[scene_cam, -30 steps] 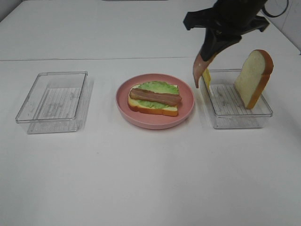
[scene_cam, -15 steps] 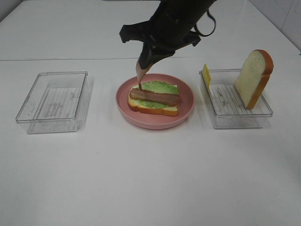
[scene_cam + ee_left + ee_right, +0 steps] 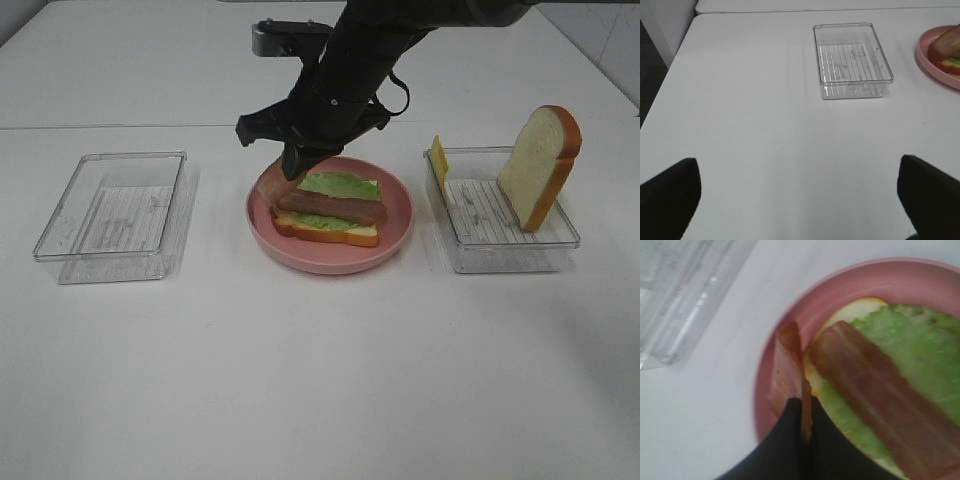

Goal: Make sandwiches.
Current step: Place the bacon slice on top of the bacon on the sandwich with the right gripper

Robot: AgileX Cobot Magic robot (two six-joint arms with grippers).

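Two grippers, one at work: read from left to right.
Left gripper [image 3: 800, 197]: mine, idle over the bare table [image 3: 300, 380]; jaws spread wide, nothing between them.
Left tray [image 3: 60, 250]: clear plastic, nothing in it that I can see.
Held strip [image 3: 268, 186]: brown-red meat, pinched at its upper end, hanging over the left rim of the plate; whether its lower end touches the plate I cannot tell.
Right gripper [image 3: 295, 165]: mine, reaching across the middle; jaws narrow, clamped on the held strip.
Plate [image 3: 330, 262]: round, pink, in the middle of the scene.
Sandwich [image 3: 325, 234]: open on the plate; bread below, lettuce [image 3: 340, 183] over it, laid strip [image 3: 330, 207] lying left to right on top.
Step, as I judge it: carry the held strip rightward onto the bare lettuce on the far side of the laid strip, parallel to it. Lower until it rests flat, then release; dragging risks shifting the lettuce.
Right tray [image 3: 500, 266]: cheese [image 3: 438, 163] leaning on its left wall, bread slice [image 3: 540, 165] propped at its right; both wait.
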